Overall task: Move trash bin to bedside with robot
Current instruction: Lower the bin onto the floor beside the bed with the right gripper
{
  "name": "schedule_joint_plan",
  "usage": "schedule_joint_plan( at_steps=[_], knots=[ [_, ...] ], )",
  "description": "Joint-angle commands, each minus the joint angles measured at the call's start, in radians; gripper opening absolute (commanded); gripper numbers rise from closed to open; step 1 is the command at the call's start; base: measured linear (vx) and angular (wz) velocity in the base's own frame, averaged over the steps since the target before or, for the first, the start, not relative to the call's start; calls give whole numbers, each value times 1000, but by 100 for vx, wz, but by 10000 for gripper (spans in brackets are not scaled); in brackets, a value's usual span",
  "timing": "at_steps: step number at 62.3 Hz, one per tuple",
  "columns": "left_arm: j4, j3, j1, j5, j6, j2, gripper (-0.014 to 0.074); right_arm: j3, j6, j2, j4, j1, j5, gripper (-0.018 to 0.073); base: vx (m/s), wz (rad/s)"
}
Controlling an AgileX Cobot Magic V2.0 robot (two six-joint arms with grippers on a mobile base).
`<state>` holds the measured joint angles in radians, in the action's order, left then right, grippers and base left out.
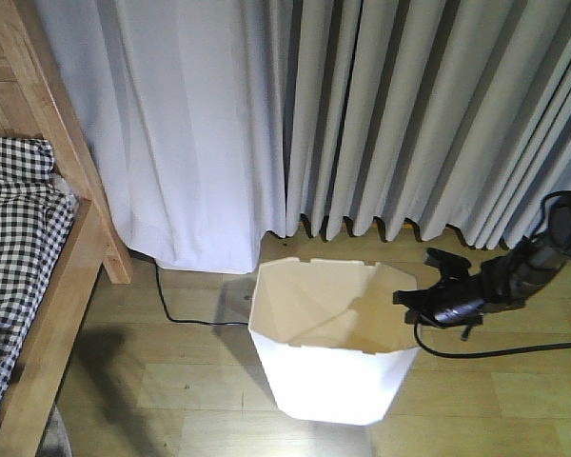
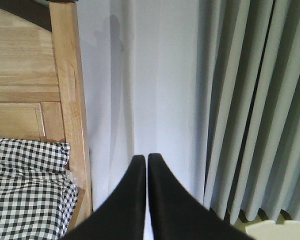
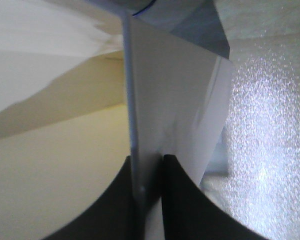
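Observation:
The white trash bin (image 1: pixel 328 376) stands upright on the wooden floor in front of the curtain, its cream inside showing. My right gripper (image 1: pixel 414 297) reaches in from the right on a thin black arm and is shut on the bin's right rim. In the right wrist view the gripper (image 3: pixel 146 162) has one finger on each side of the thin bin wall (image 3: pixel 175 100). The bed (image 1: pixel 48 286) with checked bedding (image 1: pixel 14 248) is at the left, apart from the bin. My left gripper (image 2: pixel 146 160) is shut and empty, held up facing the curtain beside the bed post (image 2: pixel 72 100).
A grey-white curtain (image 1: pixel 362 105) hangs to the floor behind the bin. A loose black cable (image 1: pixel 171 305) runs over the floor between bed post and bin. Another black cable (image 1: pixel 495 352) trails from the right arm. Wooden floor (image 1: pixel 171 381) lies between bed and bin.

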<state>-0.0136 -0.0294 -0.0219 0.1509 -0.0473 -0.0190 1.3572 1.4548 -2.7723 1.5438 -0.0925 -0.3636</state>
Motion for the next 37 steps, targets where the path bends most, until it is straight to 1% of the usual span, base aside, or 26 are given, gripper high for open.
schedule_joint_plan(
  at_steps=[1,4,9,16,19,24,31,37],
  knots=[
    [-4,-28,-5,-78,-9,-10,-6,27,47,74,111,37,-176,-3,0,0],
    [-4,-28,-5,-78,-9,-10,-6,38,47,61,125,51,-179,-3,0,0],
    [-4,-28,-5,-78,-9,-10,-6,59,50,41,121,59,-177,-3,0,0],
    [-4,-28,-5,-78,-9,-10,-6,92,51,13,69,59,-176,-3,0,0],
    [-4,-28,-5,-78,-9,-10,-6,100,51,1,64,59,-174,-3,0,0],
    [-4,-28,-5,-78,-9,-10,-6,101,51,-19,85,59,-139,-2,0,0],
    [-4,-28,-5,-78,-9,-10,-6,101,53,-55,81,59,-72,1,0,0],
    [-4,-28,-5,-78,-9,-10,-6,101,63,-84,81,59,-68,9,0,0]
  ],
)
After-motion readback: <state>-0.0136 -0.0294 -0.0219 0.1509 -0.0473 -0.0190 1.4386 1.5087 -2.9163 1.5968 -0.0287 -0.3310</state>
